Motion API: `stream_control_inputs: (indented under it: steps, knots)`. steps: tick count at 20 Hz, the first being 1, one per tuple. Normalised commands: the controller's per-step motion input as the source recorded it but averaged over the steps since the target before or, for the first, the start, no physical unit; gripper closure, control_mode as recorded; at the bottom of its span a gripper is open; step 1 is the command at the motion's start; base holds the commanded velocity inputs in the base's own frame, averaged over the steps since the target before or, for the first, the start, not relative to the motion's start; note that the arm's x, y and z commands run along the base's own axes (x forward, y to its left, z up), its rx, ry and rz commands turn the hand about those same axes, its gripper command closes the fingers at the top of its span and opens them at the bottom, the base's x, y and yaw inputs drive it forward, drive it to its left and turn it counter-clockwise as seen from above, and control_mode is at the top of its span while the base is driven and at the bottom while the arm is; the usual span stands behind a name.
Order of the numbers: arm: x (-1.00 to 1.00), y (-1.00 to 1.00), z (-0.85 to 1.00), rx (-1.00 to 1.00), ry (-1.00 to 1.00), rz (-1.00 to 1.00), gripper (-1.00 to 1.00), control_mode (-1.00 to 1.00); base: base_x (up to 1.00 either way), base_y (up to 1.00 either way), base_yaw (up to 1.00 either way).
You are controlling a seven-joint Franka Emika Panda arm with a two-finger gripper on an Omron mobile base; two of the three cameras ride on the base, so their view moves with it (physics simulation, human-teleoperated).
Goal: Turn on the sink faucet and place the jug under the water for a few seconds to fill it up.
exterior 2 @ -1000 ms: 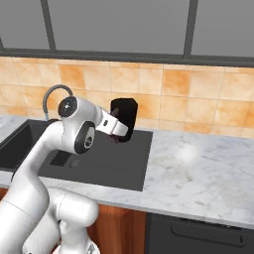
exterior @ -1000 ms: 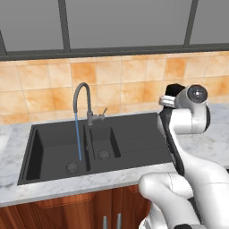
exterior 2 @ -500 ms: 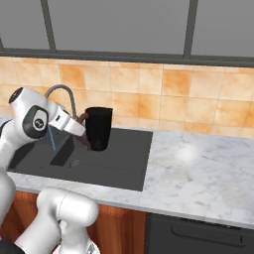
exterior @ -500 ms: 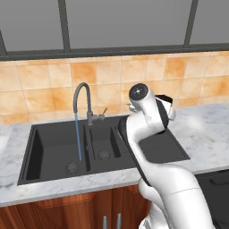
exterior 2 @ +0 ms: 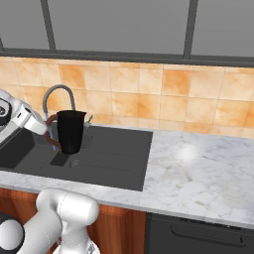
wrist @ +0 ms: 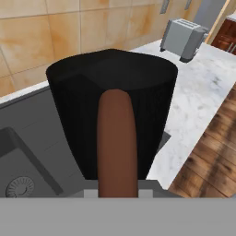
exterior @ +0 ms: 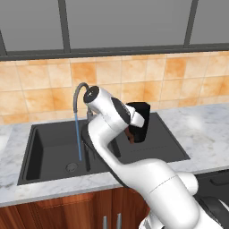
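1. Simulated kitchen: orange-tan tiled backsplash (exterior 2: 149,99) under grey window panes, white-grey marble worktop (exterior 2: 198,168) over wooden cabinet fronts.
2. Wide, nearly black rectangular sink (exterior: 49,147) is set into the worktop, with a large basin at its left end, a small basin in the middle and a flat ribbed drainboard (exterior 2: 114,154) at its right end.
3. Tall thin grey metal gooseneck faucet (exterior 2: 55,94) rises from the sink's back edge; a thin straight blue stream of water (exterior: 78,136) falls from its spout into the large basin, landing near the round drain.
4. Small black tapered jug with flared rim (exterior 2: 70,130) is held upright in the air above the sink, over the small basin and drainboard area; it stands off to the right of the water stream, apart from it.
5. Two-finger gripper (exterior 2: 49,133) is clamped on the jug's thin reddish-brown loop handle (wrist: 117,138); in the hand view the handle runs straight up the middle between the fingers, with the jug body behind it.
6. In the left base view the white arm's upper links cover the faucet base and part of the small basin.
7. Silver toaster (wrist: 184,37) sits on the worktop, well apart from the sink, by the backsplash.
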Motion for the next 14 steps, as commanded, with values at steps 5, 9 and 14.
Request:
stream_control_inputs:
  steps: [5,9,14]
  knots:
    - [-0.21,0.78,-0.26,0.0,-0.03,0.01,1.0,-1.0,0.0,0.0,0.0]
    - [-0.24,0.19,-0.51,0.0,-0.17,0.12,1.0,-1.0,0.0,0.0,0.0]
    - [-0.02,0.25,-0.31,0.0,-0.06,0.19,1.0,-1.0,0.0,0.0,0.0]
